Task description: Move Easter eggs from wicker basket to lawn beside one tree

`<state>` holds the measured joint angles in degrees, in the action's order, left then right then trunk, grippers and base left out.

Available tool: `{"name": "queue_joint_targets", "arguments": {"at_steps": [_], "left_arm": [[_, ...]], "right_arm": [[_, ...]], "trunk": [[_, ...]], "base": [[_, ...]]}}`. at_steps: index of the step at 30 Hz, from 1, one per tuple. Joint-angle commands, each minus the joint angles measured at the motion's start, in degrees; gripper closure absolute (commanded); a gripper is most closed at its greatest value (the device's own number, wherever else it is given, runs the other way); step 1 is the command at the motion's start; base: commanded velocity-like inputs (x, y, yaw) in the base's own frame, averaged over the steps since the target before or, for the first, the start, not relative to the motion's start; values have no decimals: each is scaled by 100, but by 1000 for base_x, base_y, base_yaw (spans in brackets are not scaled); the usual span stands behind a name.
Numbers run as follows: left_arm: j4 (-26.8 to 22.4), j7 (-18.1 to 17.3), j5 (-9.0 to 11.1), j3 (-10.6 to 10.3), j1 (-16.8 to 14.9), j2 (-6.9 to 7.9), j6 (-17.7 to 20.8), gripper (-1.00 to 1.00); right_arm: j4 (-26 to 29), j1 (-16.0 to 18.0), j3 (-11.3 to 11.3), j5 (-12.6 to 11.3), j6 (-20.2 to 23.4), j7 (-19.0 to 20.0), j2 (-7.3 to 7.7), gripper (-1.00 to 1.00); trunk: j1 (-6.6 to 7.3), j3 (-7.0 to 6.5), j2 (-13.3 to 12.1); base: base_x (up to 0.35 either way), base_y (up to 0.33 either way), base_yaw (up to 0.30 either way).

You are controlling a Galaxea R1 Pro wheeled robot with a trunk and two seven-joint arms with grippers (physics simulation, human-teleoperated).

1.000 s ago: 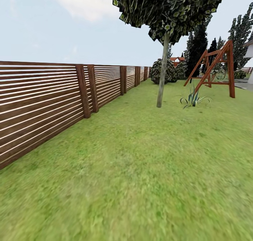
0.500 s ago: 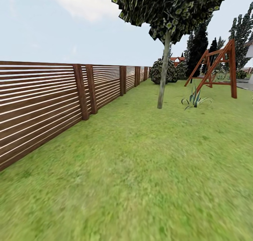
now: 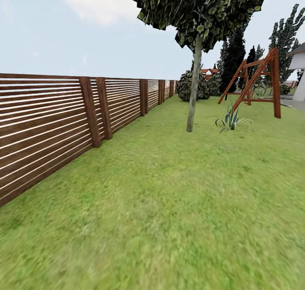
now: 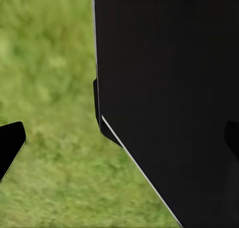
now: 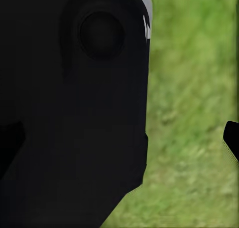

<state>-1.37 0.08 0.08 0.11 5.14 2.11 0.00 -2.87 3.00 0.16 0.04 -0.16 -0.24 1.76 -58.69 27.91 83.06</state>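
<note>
The Easter eggs and the wicker basket are out of view. Ahead of me in the head view the lawn [image 3: 169, 197] stretches away through the garden. A tree [image 3: 192, 87] with a straight pale trunk and a dark jagged crown stands on it some way off. In the left wrist view my left gripper [image 4: 119, 140] is open, with one dark fingertip [image 4: 10, 143] over grass and my own black body behind the gap. My right gripper [image 5: 119, 140] is open too, its fingertip [image 5: 231, 138] over grass, and nothing is held.
A brown slatted fence [image 3: 51, 120] runs along the left into the distance. Right of the tree are a spiky plant [image 3: 231, 120] and a red-brown wooden swing frame [image 3: 258, 82]. Bushes [image 3: 183, 87] and dark conifers [image 3: 233, 57] close the far end.
The whole head view has shifted: fence posts slide left and the tree sits slightly nearer, so the camera has moved forward along the fence. No object has moved.
</note>
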Motion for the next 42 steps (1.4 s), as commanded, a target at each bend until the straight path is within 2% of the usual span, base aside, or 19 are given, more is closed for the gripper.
{"name": "queue_joint_targets", "arguments": {"at_steps": [1, 42], "left_arm": [[-12, 1, 1, 3, 4, -2, 0, -100], [-12, 1, 1, 3, 4, 0, 0, -100]], "right_arm": [[-12, 8, 2, 2, -2, -2, 0, -100], [-12, 8, 2, 5, 0, -2, 0, -100]], "trunk": [[-3, 4, 2], [-3, 4, 2]], "base": [[333, 0, 0], [333, 0, 0]]}}
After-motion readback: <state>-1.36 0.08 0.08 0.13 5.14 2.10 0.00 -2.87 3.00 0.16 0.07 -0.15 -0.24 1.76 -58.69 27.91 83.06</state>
